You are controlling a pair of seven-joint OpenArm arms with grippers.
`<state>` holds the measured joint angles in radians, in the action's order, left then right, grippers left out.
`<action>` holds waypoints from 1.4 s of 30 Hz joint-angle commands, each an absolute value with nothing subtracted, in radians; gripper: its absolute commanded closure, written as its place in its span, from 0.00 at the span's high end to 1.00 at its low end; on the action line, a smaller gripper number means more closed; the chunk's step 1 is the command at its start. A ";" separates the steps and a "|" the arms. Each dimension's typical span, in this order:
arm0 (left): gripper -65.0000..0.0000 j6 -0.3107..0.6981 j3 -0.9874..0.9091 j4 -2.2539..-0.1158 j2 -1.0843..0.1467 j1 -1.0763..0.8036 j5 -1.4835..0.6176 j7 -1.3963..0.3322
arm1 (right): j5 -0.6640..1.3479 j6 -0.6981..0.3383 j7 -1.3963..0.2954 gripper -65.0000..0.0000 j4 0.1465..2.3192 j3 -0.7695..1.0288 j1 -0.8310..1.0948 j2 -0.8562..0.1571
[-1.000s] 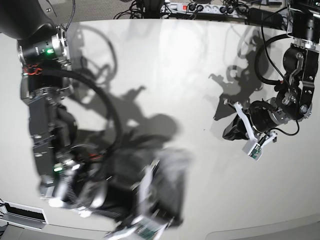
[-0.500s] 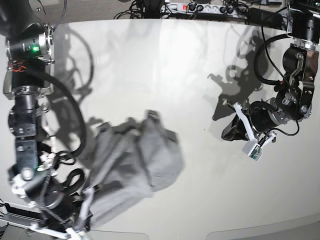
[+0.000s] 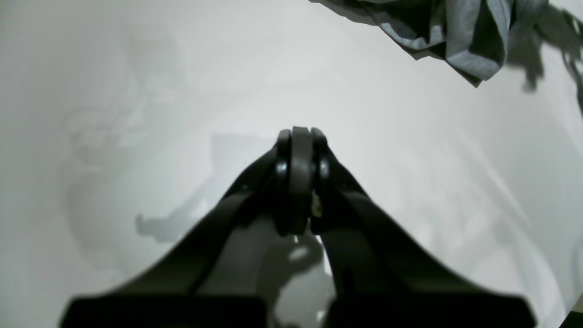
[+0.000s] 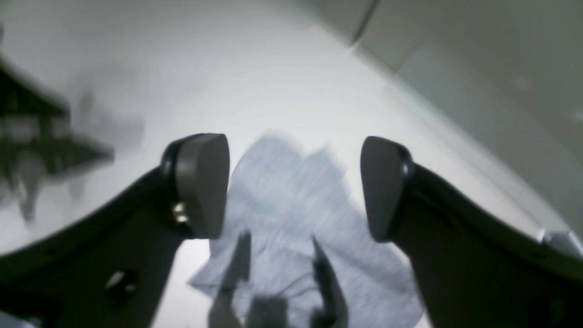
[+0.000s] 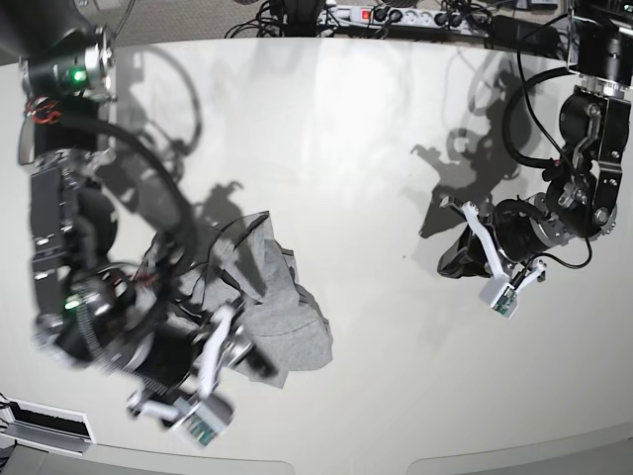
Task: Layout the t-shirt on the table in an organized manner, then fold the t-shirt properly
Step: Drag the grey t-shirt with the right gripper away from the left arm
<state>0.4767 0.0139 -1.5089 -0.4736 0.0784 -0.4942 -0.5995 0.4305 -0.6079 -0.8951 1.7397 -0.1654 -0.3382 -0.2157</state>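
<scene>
The heather-grey t-shirt [image 5: 272, 297] lies in a crumpled heap on the off-white table [image 5: 346, 148], left of centre. My right gripper [image 5: 247, 354] hovers just at the heap's near side. In the right wrist view its jaws stand wide open [image 4: 291, 182], with the blurred t-shirt [image 4: 291, 214] below and nothing between the pads. My left gripper [image 5: 455, 263] hangs over bare table at the right, well away from the shirt. In the left wrist view it is shut [image 3: 298, 150] and empty, with a corner of the t-shirt [image 3: 455, 32] at the top right.
A power strip with cables [image 5: 396, 15] lies along the table's far edge. The curved near edge [image 5: 495, 450] runs along the bottom. In the right wrist view the table edge [image 4: 410, 105] passes close beyond the shirt.
My right gripper has opened and let go of the t-shirt, which dropped into a heap on the table. The right arm swung back over it. The left arm has not moved.
</scene>
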 commanded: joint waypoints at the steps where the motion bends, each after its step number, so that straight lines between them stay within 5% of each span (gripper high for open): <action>1: 0.00 0.480 0.008 -1.525 -0.485 0.098 -0.514 -0.577 | 0.410 -0.597 -0.845 0.64 1.720 -0.181 -0.352 -0.220; 14: 0.00 0.480 0.008 -1.525 -0.485 0.097 -0.514 -0.577 | 0.201 -0.465 -0.665 0.60 1.258 -0.238 -0.330 -0.211; 16: 0.00 0.480 0.008 -1.525 -0.485 0.098 -0.514 -0.576 | 0.201 -0.482 -0.665 0.35 1.254 -0.237 -0.330 -0.212; 18: 0.00 0.480 0.008 -1.525 -0.485 0.097 -0.514 -0.576 | 0.202 -0.516 -0.667 0.00 1.267 -0.237 -0.338 -0.211; 29: 0.00 0.480 0.008 -1.525 -0.485 0.097 -0.513 -0.576 | 0.263 -0.482 -0.810 0.00 1.763 -0.161 -0.403 -0.267; 42: 0.00 0.480 0.007 -1.525 -0.485 0.100 -0.513 -0.573 | 0.429 -0.469 -0.887 0.00 1.914 0.381 -0.383 -0.347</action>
